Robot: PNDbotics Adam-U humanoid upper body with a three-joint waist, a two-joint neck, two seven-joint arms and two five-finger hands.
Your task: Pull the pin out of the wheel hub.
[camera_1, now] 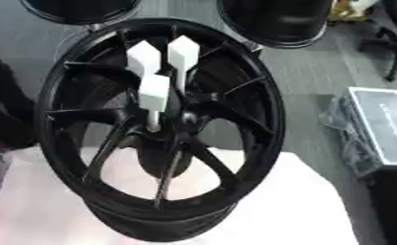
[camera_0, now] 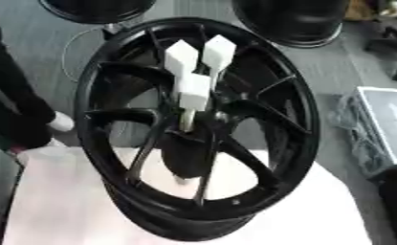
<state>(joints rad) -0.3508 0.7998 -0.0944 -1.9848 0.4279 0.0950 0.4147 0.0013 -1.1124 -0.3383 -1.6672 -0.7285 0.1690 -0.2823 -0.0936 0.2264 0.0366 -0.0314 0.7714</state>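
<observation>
Spread white cloth (camera_0: 59,201) is seen at the frame's bottom under the upright black wheel (camera_0: 298,119), in whose hub, mid-frame, three white pins are seated, long axes pointing upward; neither hand is shown, so grip and nearness cannot be told.

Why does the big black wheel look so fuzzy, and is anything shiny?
Left eye view: the wheel is soft all over, its spokes smeared, and the white pins have blurry edges. Right eye view: same softness; the white cloth under the wheel looks washed out, with only dull gleams on the rim. No robot hand shows in either view.
</observation>
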